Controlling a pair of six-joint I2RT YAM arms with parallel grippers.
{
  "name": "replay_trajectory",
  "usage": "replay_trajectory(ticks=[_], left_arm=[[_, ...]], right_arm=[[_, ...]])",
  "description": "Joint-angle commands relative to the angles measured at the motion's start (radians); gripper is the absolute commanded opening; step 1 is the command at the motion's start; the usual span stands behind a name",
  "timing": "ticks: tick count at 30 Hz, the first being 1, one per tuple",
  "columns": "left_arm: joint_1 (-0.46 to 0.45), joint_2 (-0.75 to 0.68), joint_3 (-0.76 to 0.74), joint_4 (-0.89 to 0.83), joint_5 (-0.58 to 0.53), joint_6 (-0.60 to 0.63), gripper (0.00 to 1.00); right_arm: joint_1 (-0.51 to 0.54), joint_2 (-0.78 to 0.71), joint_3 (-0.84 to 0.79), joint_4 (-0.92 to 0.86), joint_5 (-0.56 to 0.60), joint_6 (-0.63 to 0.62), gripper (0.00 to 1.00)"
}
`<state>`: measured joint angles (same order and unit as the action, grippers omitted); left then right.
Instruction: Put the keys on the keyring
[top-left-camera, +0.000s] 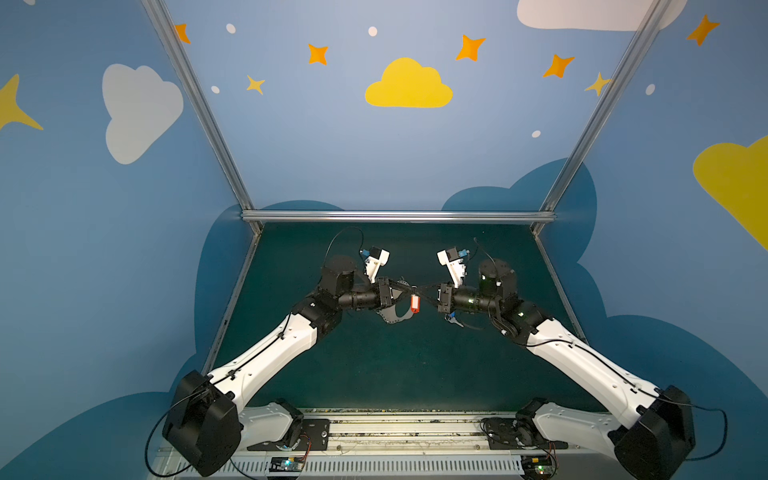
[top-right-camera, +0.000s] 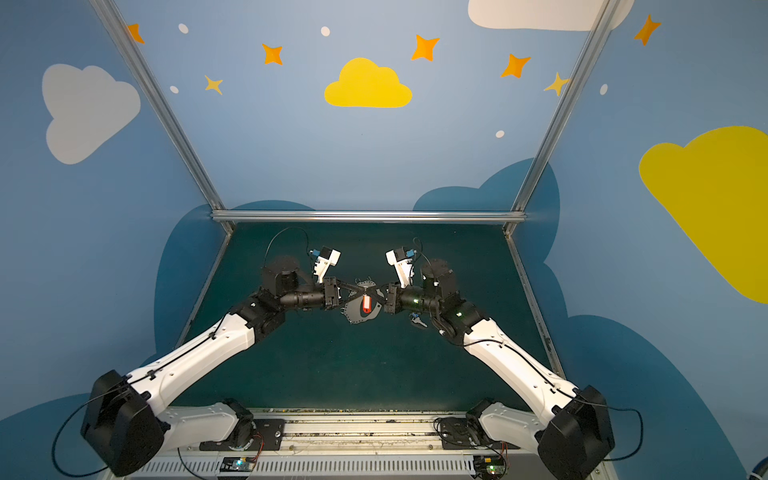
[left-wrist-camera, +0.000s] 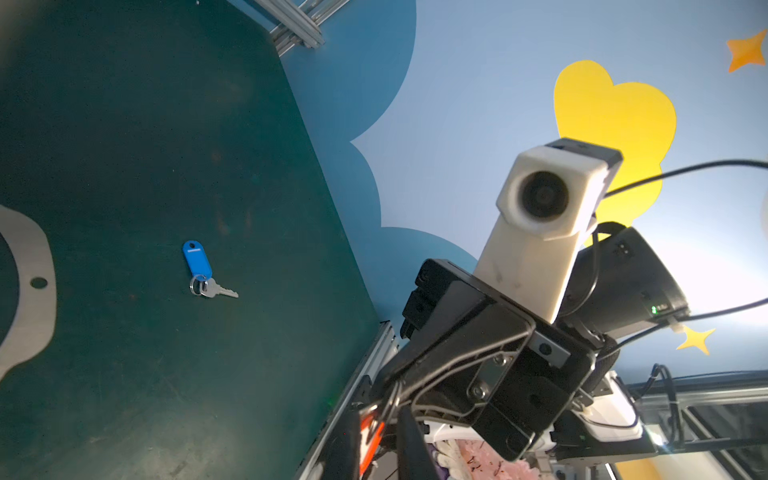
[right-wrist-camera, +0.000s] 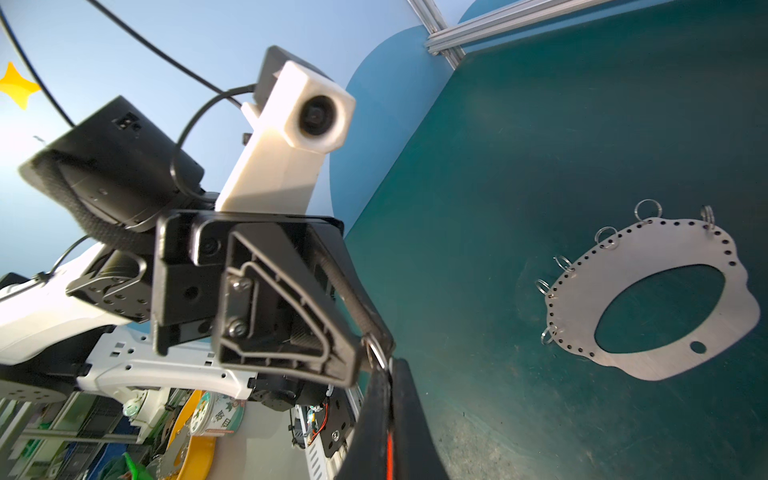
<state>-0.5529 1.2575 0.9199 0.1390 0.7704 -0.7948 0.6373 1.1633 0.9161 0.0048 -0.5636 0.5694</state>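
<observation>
Blue walls painted with clouds and stars enclose a dark green mat. Both arms meet over the mat's middle, at the centre of both top views, and much is hidden there.

The left gripper and right gripper cross tip over tip. From above their fingers read as one black X, so the contact cannot be made out. The red key hangs just under that crossing. Only its orange tag shows, and no view shows the blade.

In the right wrist view a thin red strip sits pinched between the right gripper's clenched fingers, cut off by the frame's edge. The left gripper's fingers narrow to a point at a small steel ring just beside them. In the left wrist view the orange tag sits between the left gripper's fingers, so it looks clenched on the same key. The pads themselves are hidden.

The keyring lies flat on the mat under the grippers, just below centre in both top views, partly covered by them and the tag. The left wrist view catches only one cut-off edge of it. The right wrist view shows it nearly whole, with wire rings along one side.

The blue key lies on the mat right of centre, tucked under the right arm's wrist and apart from the keyring.
</observation>
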Motion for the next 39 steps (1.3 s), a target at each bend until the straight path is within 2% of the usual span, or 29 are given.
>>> replay_trajectory(ticks=[1, 2, 3, 5, 8, 11, 16, 20, 29, 33, 38, 39], left_arm=[[-0.005, 0.007, 0.035, 0.027, -0.001, 0.017, 0.05], [-0.006, 0.004, 0.037, 0.026, -0.001, 0.020, 0.04], [-0.007, 0.005, 0.037, 0.027, -0.001, 0.022, 0.04], [-0.007, -0.002, 0.047, 0.001, -0.014, 0.039, 0.04], [-0.007, -0.012, 0.064, -0.045, -0.023, 0.075, 0.04], [-0.007, -0.011, 0.077, -0.071, -0.016, 0.088, 0.04], [-0.008, -0.001, 0.082, -0.071, -0.004, 0.093, 0.04], [-0.007, -0.003, 0.073, -0.034, 0.012, 0.087, 0.04], [-0.018, -0.004, 0.044, 0.077, 0.062, 0.060, 0.04], [-0.025, -0.007, 0.037, 0.106, 0.072, 0.060, 0.04], [-0.030, -0.019, 0.023, 0.129, 0.061, 0.058, 0.04], [-0.030, -0.022, 0.019, 0.138, 0.056, 0.055, 0.04]], right_arm=[[-0.002, -0.025, -0.003, 0.029, -0.030, 0.003, 0.00], [-0.003, -0.027, -0.005, 0.028, -0.028, 0.000, 0.00], [-0.002, -0.030, -0.003, 0.018, -0.023, -0.001, 0.04], [-0.004, -0.044, -0.005, -0.011, 0.013, -0.005, 0.21], [-0.016, -0.094, -0.024, -0.049, 0.092, -0.007, 0.37], [-0.039, -0.149, -0.056, -0.048, 0.125, -0.001, 0.43], [-0.072, -0.166, -0.086, 0.012, 0.039, 0.031, 0.42], [-0.093, -0.166, -0.121, 0.122, -0.027, 0.078, 0.29], [-0.105, -0.074, -0.138, 0.365, -0.189, 0.211, 0.28], [-0.104, -0.044, -0.162, 0.471, -0.223, 0.279, 0.26], [-0.100, -0.032, -0.174, 0.534, -0.252, 0.321, 0.22], [-0.099, -0.031, -0.176, 0.546, -0.259, 0.326, 0.17]])
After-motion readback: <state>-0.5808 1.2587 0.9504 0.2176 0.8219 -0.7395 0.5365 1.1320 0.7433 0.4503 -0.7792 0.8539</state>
